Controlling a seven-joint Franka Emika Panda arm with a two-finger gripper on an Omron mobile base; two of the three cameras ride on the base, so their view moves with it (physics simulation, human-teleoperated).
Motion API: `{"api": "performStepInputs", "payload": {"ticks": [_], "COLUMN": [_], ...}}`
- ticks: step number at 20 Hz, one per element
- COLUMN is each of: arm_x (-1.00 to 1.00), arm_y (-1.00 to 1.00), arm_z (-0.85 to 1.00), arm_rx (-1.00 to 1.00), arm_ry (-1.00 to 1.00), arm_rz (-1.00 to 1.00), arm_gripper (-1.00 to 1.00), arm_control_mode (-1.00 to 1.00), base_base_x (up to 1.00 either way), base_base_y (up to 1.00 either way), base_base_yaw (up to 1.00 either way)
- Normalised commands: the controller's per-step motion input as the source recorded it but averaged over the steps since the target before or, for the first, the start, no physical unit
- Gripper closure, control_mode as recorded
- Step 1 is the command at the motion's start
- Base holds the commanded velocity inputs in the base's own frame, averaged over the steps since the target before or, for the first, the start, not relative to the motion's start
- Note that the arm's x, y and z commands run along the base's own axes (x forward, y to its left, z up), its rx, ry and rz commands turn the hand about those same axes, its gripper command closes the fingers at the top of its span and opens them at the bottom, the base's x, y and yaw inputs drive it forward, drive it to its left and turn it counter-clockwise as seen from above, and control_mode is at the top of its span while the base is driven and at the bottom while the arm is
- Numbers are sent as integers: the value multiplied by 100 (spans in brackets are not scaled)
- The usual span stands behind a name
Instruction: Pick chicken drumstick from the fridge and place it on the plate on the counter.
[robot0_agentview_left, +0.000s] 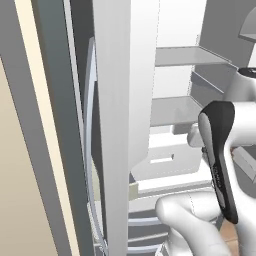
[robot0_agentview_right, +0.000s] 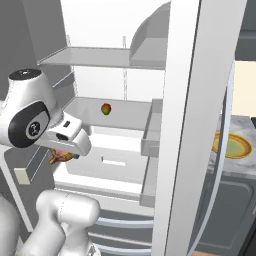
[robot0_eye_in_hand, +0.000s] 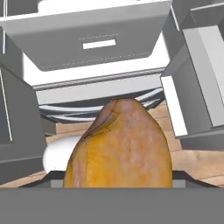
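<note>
In front of the open fridge (robot0_agentview_right: 125, 150), my tool (robot0_agentview_right: 64, 156) is holding the chicken drumstick (robot0_eye_in_hand: 120, 146) tight — the plate (robot0_agentview_right: 231, 145) waits far right on the tabletop (robot0_agentview_right: 245, 127).

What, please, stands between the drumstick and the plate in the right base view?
The open fridge door, seen edge-on, with its door racks, separates the drumstick under the hand from the plate on the counter.
</note>
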Motion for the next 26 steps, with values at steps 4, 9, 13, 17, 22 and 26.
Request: {"api": "performStepInputs", "payload": {"ticks": [4, 9, 13, 17, 22, 26], "arm_x": [1, 0, 0, 0, -12, 0], "arm_y": [4, 3, 2, 0, 1, 0], "arm_z": [0, 0, 0, 0, 0, 0], "arm_rx": [2, 0, 0, 0, 0, 0], "arm_ry": [11, 0, 0, 0, 0, 0], "arm_rz": [2, 0, 0, 0, 0, 0], "arm_gripper": [100, 100, 100, 100, 100, 100], "arm_control_mode": [-100, -100, -100, -100, -100, 100], "base_base_x": [0, 0, 0, 0, 0, -65], "base_base_y": [0, 0, 0, 0, 0, 0], "base_base_yaw": [0, 0, 0, 0, 0, 0]}}
